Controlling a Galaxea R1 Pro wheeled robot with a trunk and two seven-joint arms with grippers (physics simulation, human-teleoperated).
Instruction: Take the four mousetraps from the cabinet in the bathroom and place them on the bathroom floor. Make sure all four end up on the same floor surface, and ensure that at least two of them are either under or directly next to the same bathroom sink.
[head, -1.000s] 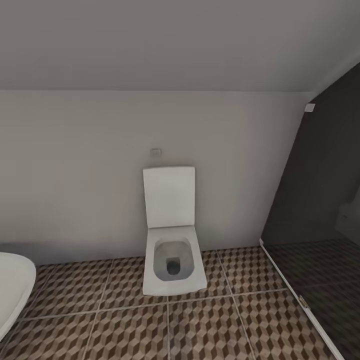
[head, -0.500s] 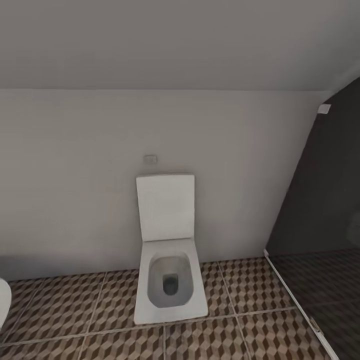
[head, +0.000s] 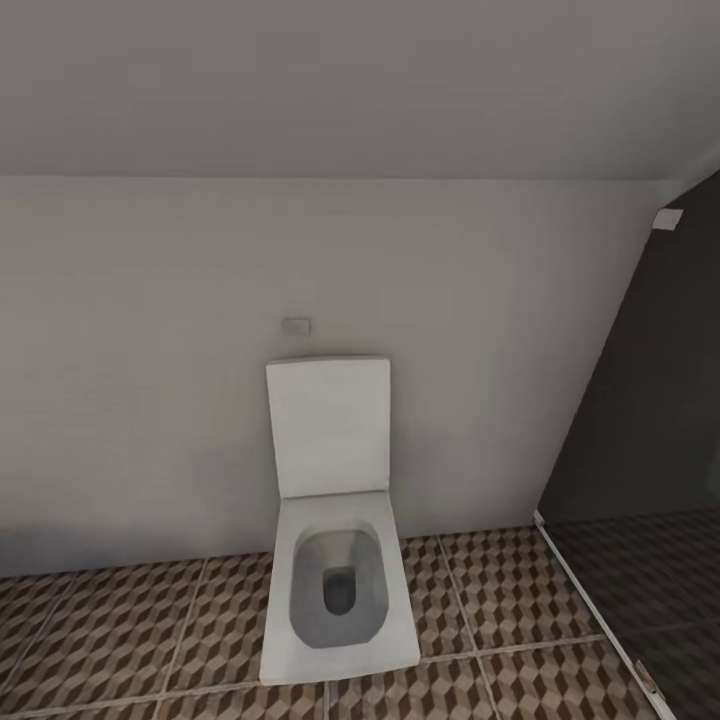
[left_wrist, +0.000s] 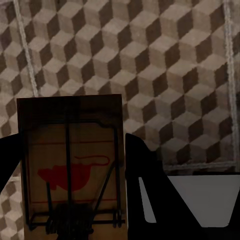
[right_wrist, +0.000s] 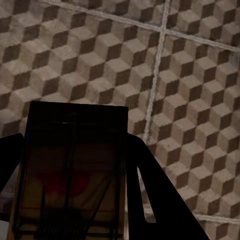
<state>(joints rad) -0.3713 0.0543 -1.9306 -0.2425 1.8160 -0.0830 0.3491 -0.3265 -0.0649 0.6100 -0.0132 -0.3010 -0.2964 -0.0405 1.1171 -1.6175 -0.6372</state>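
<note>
Between the dark fingers of the left claw (left_wrist: 75, 200) sits one mousetrap (left_wrist: 72, 165), pinched tight above the bathroom floor (left_wrist: 165, 75). Pinched the same way, the right claw (right_wrist: 72, 200) holds another mousetrap (right_wrist: 75, 165) over the tiles. Farther off, a white toilet (head: 335, 560) stands against the wall (head: 150, 380).

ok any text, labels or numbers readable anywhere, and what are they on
No readable words or numbers anywhere.
Mousetrap held in the left gripper: a red mouse silhouette and thin red lines, no lettering.
Mousetrap held in the right gripper: a faint red mark, too dark to read.
Small plate on the wall above the toilet: blank.
</note>
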